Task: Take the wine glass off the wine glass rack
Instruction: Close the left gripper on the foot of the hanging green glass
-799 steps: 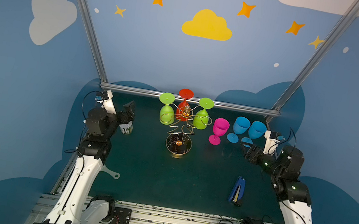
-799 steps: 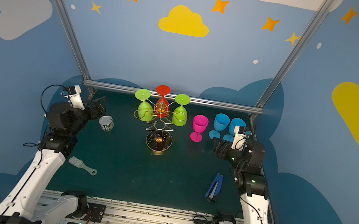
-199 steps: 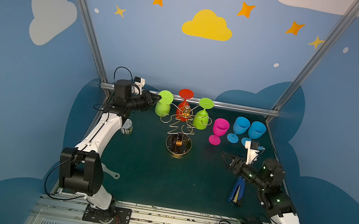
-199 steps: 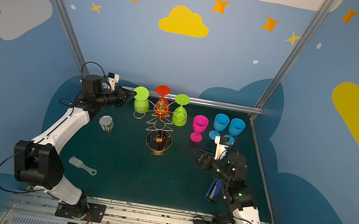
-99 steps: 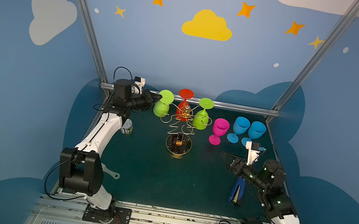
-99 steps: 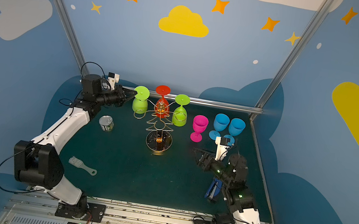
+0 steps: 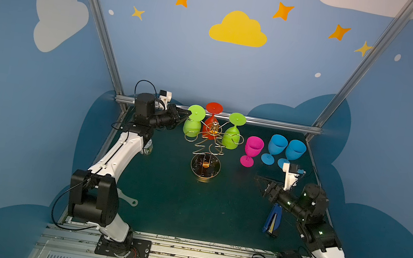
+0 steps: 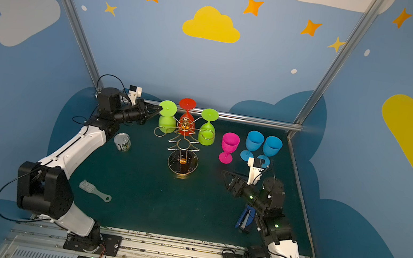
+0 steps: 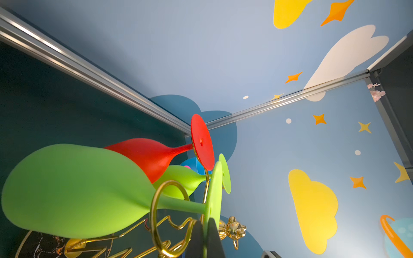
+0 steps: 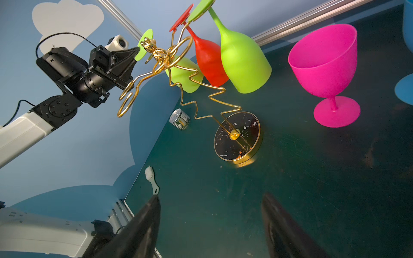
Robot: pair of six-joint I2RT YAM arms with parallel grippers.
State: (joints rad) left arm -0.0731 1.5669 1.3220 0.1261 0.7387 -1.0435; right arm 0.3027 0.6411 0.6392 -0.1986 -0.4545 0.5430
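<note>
You had the left gripper (image 7: 186, 114) pinched on the round foot of the green wine glass (image 7: 191, 129) — the one hanging upside down at the left of the rack (image 7: 205, 165). In the left wrist view its stem ran through a gold loop. A red glass (image 7: 210, 126) and a second green glass (image 7: 231, 139) hung beside it. Your right gripper (image 7: 258, 182) was spread wide — holding nothing, above the table, well apart from the rack.

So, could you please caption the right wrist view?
Left gripper pinches the foot of a green wine glass on the wine glass rack; right gripper open.
</note>
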